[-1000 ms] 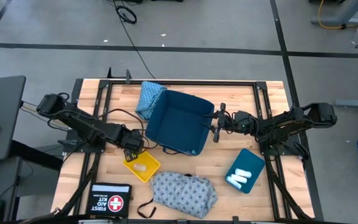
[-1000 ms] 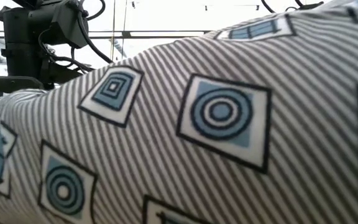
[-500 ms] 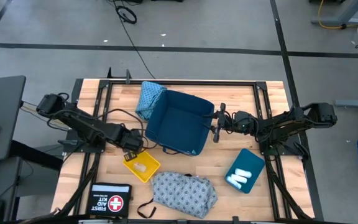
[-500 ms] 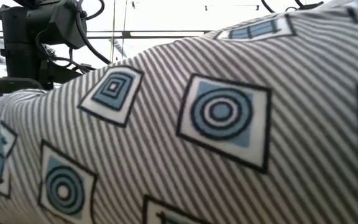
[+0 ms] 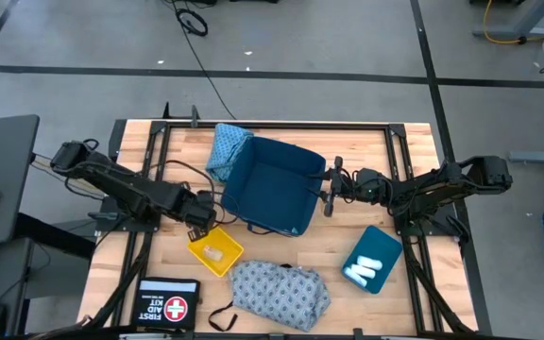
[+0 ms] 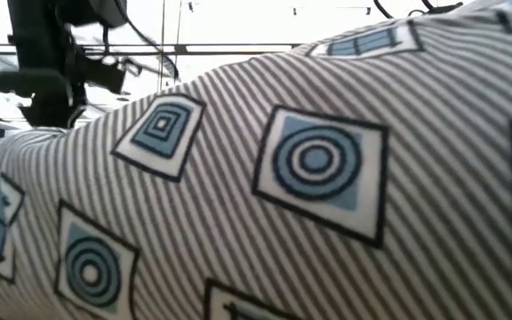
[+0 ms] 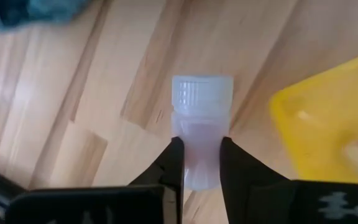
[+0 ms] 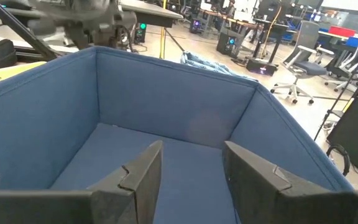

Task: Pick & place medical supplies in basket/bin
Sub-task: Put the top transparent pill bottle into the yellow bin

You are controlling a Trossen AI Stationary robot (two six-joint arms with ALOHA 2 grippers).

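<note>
My left gripper (image 7: pixel 201 146) is shut on a small translucent white bottle (image 7: pixel 201 124) with a ribbed cap, over bare wood just beyond the yellow tray (image 5: pixel 215 250), which holds a pale packet (image 5: pixel 212 253). My right gripper (image 8: pixel 191 162) is open at the right rim of the blue bin (image 5: pixel 272 184), looking into it; I cannot tell whether it touches the rim. A teal-blue cloth (image 5: pixel 227 146) lies against the bin's far-left wall. The grey-blue garment with a strap (image 5: pixel 280 293) lies at the near edge. White rolls (image 5: pixel 362 271) sit in a teal tray (image 5: pixel 374 257). My left gripper pinches the bottle's lower body (image 7: pixel 201 165) between its two fingers. The fingers lie along the bottle, and its ribbed cap (image 7: pixel 202 93) sticks out past the fingertips. The bottle hangs over the wood beside the yellow tray (image 7: pixel 328 118).
A black first-aid kit (image 5: pixel 168 304) lies at the near-left corner. The grey-blue patterned cloth (image 6: pixel 309 196) fills the low view, with only the left arm (image 6: pixel 56 62) showing behind it. Bare wood lies between the bin and the near trays.
My left gripper has lifted a little by the yellow tray's far corner, and its arm has shifted in the low view. The right arm, bin and cloths have stayed put.
</note>
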